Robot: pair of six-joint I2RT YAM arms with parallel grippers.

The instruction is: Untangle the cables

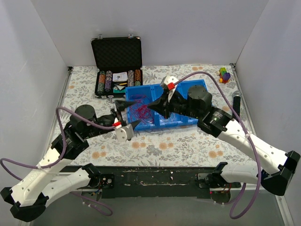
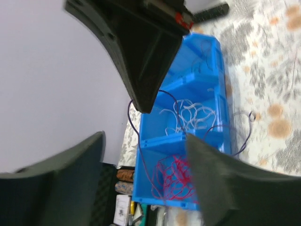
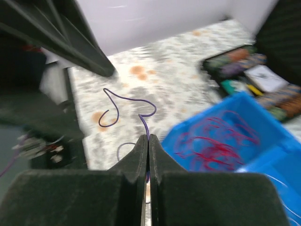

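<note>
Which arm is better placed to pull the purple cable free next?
Right, probably. The right gripper is shut on the purple cable, which trails from its tips. The left gripper is open and holds nothing.

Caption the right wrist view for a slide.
Right fingers shut on a purple wire looping over the flowered table, red wires heaped in the blue tray alongside.

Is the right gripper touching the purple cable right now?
Touching. The right wrist view shows the right gripper shut, the purple cable emerging from between its fingertips.
</note>
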